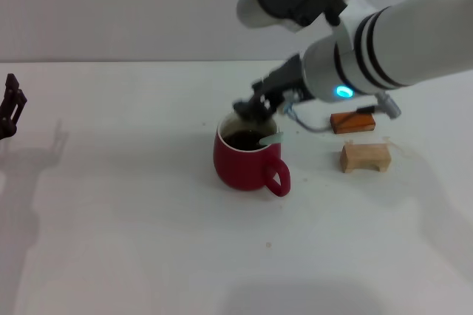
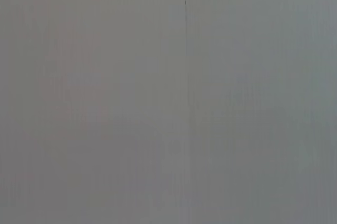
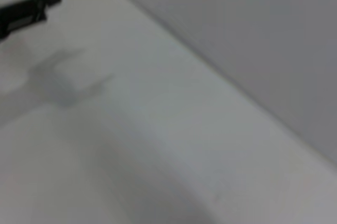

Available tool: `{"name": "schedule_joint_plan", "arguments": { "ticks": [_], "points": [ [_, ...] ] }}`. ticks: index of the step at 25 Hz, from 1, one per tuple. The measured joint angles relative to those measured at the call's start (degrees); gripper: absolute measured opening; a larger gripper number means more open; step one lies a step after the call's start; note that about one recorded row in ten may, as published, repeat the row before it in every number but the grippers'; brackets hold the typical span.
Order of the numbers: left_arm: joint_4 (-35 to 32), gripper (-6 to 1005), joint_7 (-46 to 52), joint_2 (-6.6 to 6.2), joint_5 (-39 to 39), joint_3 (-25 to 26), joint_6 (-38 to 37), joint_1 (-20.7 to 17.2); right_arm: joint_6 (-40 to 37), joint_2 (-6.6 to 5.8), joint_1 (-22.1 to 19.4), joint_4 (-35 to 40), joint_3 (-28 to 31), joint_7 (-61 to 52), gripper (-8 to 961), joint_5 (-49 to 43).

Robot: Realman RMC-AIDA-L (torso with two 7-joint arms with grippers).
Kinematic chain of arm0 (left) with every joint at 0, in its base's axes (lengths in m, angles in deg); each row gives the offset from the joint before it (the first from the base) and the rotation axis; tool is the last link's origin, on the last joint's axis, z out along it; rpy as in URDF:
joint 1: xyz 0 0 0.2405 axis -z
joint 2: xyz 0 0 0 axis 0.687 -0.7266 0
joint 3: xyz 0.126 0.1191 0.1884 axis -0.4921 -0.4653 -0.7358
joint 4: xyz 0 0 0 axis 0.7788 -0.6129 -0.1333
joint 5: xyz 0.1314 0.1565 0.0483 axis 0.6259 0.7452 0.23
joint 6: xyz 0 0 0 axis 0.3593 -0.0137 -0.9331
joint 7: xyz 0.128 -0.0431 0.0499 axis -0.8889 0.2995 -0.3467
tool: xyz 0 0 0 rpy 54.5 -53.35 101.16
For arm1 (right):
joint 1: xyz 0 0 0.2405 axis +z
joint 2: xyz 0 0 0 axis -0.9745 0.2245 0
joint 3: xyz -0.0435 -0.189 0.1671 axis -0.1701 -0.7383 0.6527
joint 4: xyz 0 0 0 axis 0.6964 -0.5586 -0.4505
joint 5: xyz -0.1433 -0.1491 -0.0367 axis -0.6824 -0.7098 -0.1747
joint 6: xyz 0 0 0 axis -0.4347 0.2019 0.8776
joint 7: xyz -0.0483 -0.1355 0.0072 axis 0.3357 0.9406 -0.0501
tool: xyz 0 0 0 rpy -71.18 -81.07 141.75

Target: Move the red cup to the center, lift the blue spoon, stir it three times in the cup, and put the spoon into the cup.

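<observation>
Right gripper (image 1: 257, 110) hangs over the red cup (image 1: 246, 163), jaws' state unclear; blue spoon (image 1: 270, 139) leans inside; left gripper (image 1: 10, 108) parked far left

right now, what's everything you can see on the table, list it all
red cup: one, dark red with a white inside and dark liquid, near the table's middle, handle toward the camera
blue spoon: one, pale blue, leaning on the cup's rim with its lower end inside
orange-brown block: one, flat, to the cup's right and farther back
wooden block: one, light wood, in front of the orange-brown block
table: one, white
right claw: one, dark, just above the cup's far rim
left claw: one, dark, at the table's left edge, away from the work
</observation>
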Motion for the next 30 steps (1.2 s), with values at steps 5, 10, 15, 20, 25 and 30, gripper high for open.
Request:
{"name": "schedule_joint_plan", "arguments": {
  "ticks": [5, 10, 15, 20, 25, 30],
  "points": [
    [0.00, 841, 0.00, 0.00, -0.01, 0.00, -0.01, -0.04, -18.93, 0.09, -7.97, -4.62, -2.13, 0.10, 389, -8.03],
    [0.00, 841, 0.00, 0.01, -0.29, 0.36, -0.02, -0.08, -49.87, 0.10, -22.73, -5.62, -5.31, -0.42, 415, -14.00],
    [0.00, 841, 0.04, 0.00, -0.45, 1.23, -0.06, -0.37, -77.31, 0.31, -35.62, -0.59, -6.50, -0.50, 438, -13.78],
    [-0.16, 842, 0.07, -0.01, -0.44, 2.10, 0.08, -0.41, -93.62, 0.50, -41.11, 9.95, -6.53, -0.58, 461, -9.40],
    [-0.23, 842, 0.09, -0.07, -0.47, 2.53, 0.18, -0.60, -104.09, 0.38, -42.15, 20.51, -6.34, -0.50, 484, -1.22],
    [-0.56, 842, 0.09, -0.01, -0.53, 3.51, 0.34, -0.61, -121.96, 0.35, -40.92, 35.70, -6.96, -0.52, 507, 5.91]
  ]
}}
